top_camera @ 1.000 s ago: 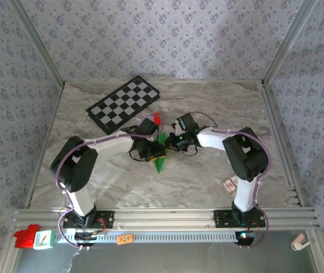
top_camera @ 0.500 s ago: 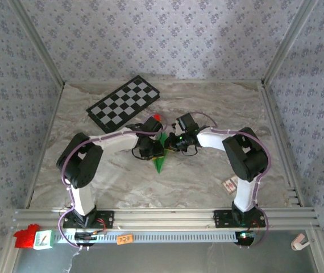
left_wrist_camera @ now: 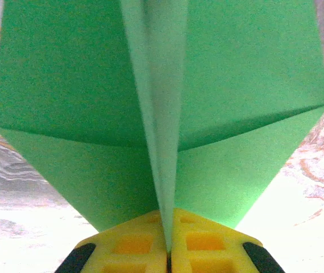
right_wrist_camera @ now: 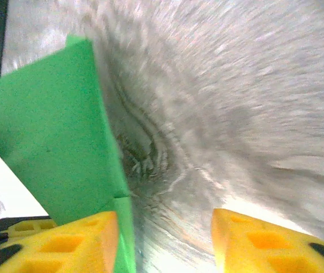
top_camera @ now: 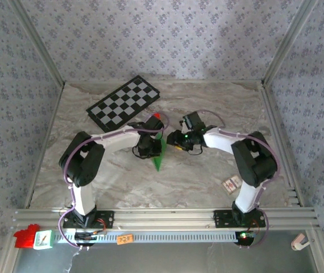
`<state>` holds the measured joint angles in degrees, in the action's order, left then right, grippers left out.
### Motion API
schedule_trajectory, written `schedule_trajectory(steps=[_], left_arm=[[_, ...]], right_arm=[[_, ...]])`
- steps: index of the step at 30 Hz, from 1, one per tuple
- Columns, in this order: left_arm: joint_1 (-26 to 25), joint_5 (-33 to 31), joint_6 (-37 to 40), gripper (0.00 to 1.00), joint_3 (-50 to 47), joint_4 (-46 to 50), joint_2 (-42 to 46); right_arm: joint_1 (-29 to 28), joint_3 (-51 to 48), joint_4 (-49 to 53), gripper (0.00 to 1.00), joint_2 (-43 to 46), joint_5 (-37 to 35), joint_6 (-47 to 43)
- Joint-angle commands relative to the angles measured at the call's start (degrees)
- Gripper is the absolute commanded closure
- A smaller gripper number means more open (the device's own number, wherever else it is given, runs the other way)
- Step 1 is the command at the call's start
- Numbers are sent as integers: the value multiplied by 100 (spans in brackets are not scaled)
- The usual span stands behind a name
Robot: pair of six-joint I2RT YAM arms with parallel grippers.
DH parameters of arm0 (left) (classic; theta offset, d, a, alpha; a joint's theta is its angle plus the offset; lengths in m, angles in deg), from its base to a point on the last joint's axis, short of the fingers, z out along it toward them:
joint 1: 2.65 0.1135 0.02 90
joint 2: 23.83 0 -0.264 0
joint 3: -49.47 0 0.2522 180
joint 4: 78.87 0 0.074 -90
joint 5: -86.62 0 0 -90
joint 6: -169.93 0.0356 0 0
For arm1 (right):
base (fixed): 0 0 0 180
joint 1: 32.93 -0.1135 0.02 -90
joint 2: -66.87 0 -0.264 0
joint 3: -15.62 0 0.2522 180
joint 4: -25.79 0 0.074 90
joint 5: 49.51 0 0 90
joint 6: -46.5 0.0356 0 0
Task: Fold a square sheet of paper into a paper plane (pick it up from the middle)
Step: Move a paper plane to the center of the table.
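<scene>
Your left fingers [left_wrist_camera: 129,247] are pinched tight on the centre crease of the paper plane [left_wrist_camera: 94,85], whose long axis runs straight away from them. Your right fingers [right_wrist_camera: 253,239] stand apart, holding nothing, with a green wing just beside one pad. From the top view alone you can see that the plane's tip points toward the arms' bases, over the surface [top_camera: 207,108] between both arms.

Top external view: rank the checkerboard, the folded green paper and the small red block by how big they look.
1. checkerboard: clearly the largest.
2. green paper: partly covered by the arms, so its full extent is unsure.
3. red block: the smallest, a tiny patch beside the left arm.
</scene>
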<state>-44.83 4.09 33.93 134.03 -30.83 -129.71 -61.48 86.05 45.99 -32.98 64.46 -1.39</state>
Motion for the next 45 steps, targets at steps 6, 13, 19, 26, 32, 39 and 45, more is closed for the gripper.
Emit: schedule_trajectory(steps=[6,13,19,26,32,39,45], left_arm=[[-28,-852,682,90,924,982,-261],[-28,-821,733,88,1522,1146,-820],[-27,-858,527,83,1684,1274,-1156],[-45,-843,440,80,1662,1269,-1275],[-61,-835,472,87,1709,1240,-1348],[-63,-1075,484,93,2172,1054,-1232],[-60,-1205,602,93,2913,954,-1644]], right_arm=[[487,-693,458,35,1394,-1653,-48],[596,-933,612,27,1899,-2188,-124],[697,-1000,627,27,1970,-2142,-113],[724,-1061,586,27,1965,-2045,-95],[726,-1074,547,26,1955,-2014,-83],[764,-1051,699,21,2072,-2233,-358],[856,-1136,707,6,2367,-2447,-772]])
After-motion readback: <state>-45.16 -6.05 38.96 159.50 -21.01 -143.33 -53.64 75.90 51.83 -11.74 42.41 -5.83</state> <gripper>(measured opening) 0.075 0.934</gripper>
